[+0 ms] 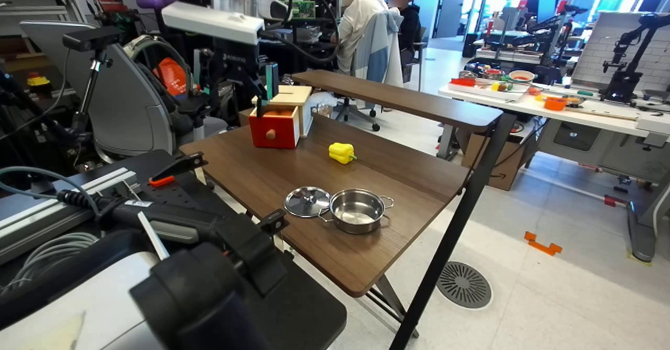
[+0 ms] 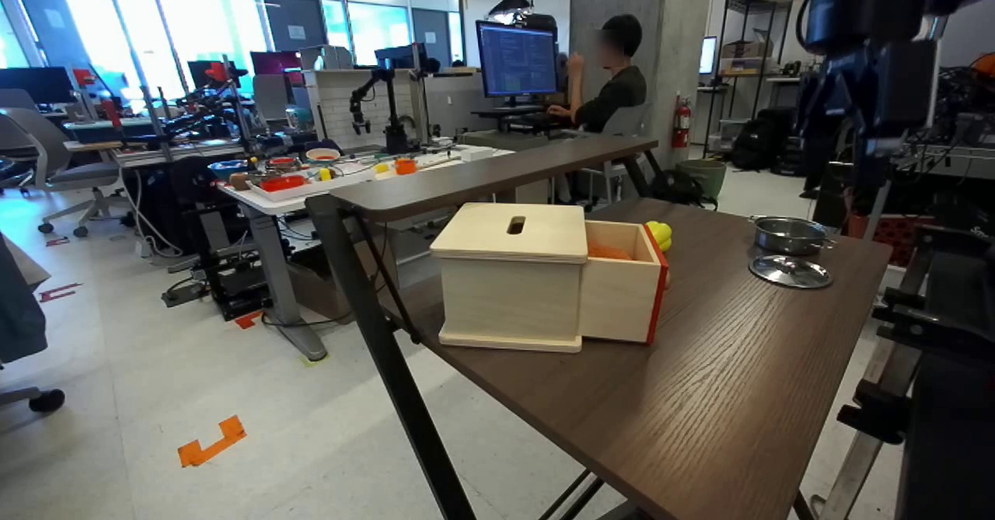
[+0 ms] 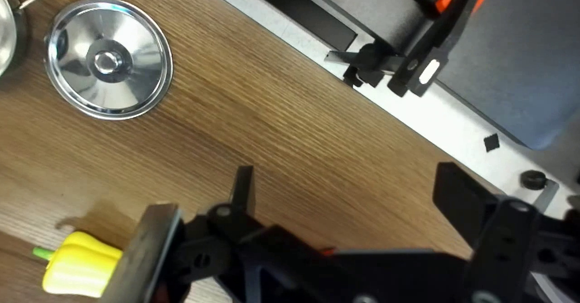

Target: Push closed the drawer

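On a wood-grain table [image 2: 715, 364], a pale wooden box [image 2: 509, 302] stands with its red-fronted drawer [image 1: 282, 130] open. Higher and apart hangs the Robotiq gripper [image 3: 346, 178], jaws wide and empty. This seems the approach; the inward push next calls for lowering before the drawer.

robotics lab | black robot arm [image 2: 392, 108] | white workbench [image 1: 489, 100] | computer monitor [image 2: 518, 60]

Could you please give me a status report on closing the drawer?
Gripper open, empty. Drawer open, jutting from wooden box. Yellow bell pepper nearby, likely not blocking.
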Available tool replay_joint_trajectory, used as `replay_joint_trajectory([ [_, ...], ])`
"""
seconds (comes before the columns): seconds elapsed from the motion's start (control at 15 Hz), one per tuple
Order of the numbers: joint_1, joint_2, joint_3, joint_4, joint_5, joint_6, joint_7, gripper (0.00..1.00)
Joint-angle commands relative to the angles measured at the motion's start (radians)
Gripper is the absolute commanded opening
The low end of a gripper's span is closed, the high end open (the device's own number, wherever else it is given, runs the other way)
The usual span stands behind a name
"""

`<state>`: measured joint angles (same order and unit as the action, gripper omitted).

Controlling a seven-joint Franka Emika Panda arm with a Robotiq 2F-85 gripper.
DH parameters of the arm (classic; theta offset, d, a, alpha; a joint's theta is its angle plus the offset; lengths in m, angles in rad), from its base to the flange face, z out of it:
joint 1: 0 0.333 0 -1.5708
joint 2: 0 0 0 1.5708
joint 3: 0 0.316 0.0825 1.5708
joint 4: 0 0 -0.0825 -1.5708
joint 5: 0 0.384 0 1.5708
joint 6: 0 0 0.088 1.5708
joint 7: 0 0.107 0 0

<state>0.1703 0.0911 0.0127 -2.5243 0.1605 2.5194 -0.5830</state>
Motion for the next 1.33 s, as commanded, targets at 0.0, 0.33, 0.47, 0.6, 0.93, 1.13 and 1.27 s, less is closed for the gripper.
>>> replay_joint_trajectory([
  [0.0, -0.026, 0.131, 0.047, 0.030, -0.140, 0.133, 0.064, 1.00],
  [0.33, -0.013, 0.272, 0.039, 0.096, -0.339, 0.256, 0.203, 1.00],
  [0.47, -0.004, 0.318, 0.037, 0.131, -0.381, 0.290, 0.249, 1.00],
  [0.6, 0.003, 0.360, 0.037, 0.168, -0.404, 0.316, 0.283, 1.00],
  [0.93, 0.026, 0.440, 0.048, 0.248, -0.415, 0.377, 0.335, 1.00],
  [1.13, 0.027, 0.468, 0.072, 0.279, -0.393, 0.413, 0.357, 1.00],
  [1.27, 0.029, 0.484, 0.081, 0.299, -0.387, 0.436, 0.377, 1.00],
])
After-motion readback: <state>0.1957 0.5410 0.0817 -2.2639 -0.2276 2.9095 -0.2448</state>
